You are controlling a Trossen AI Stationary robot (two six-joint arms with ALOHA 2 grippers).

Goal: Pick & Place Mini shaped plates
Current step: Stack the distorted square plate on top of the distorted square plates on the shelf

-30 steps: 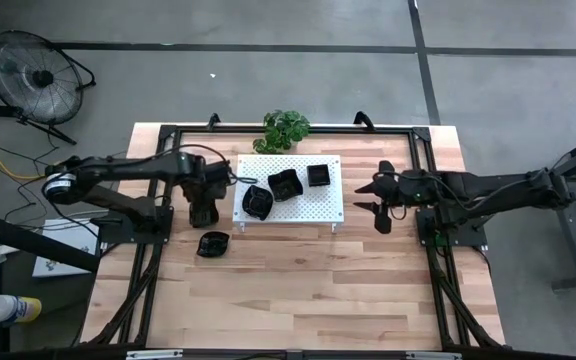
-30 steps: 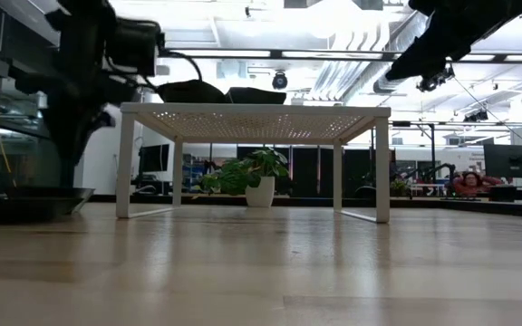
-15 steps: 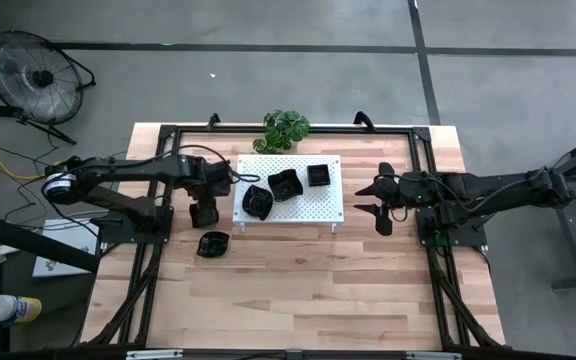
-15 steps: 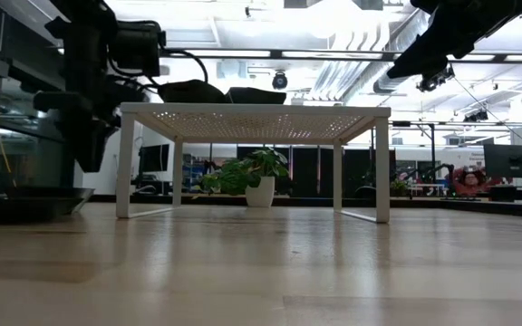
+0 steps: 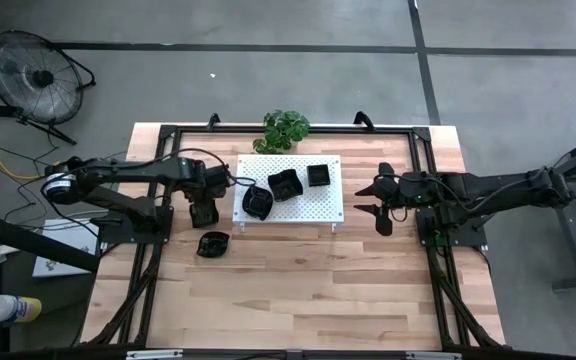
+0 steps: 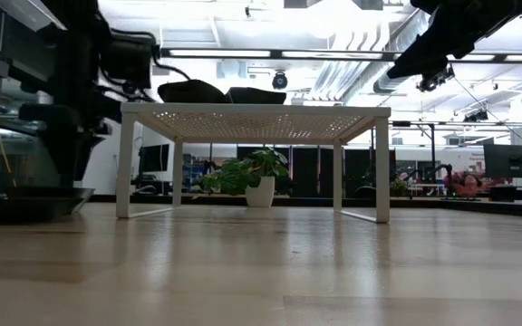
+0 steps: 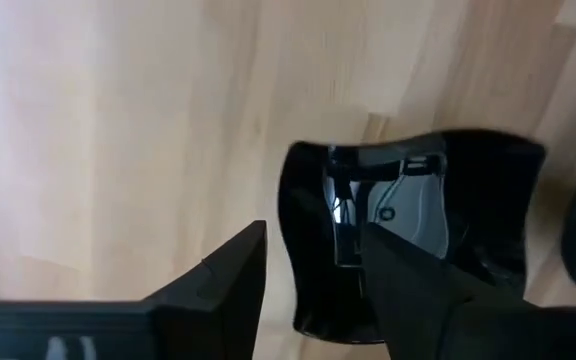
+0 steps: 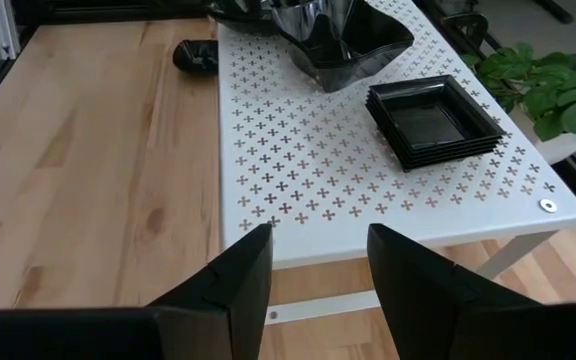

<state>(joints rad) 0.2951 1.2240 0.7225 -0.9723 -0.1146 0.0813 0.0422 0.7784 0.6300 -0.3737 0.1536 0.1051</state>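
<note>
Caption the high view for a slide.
Left claw hovers above a black plate on the table, right claw waits beside the white perforated board holding three plate stacks.

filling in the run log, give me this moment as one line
left tool: open, above plate on table | right tool: open, waiting beside white board | stacks on board: three

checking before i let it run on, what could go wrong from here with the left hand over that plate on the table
1. The left hand hangs open directly over the wavy plate on the table; one finger overlaps its rim, so descending could clip and tip it.
2. On the white board, the round plate sits near the left edge, beside the left arm; a careless swing might knock it off.
3. The right hand waits open at the board's right edge; moving forward could bump it.
</note>
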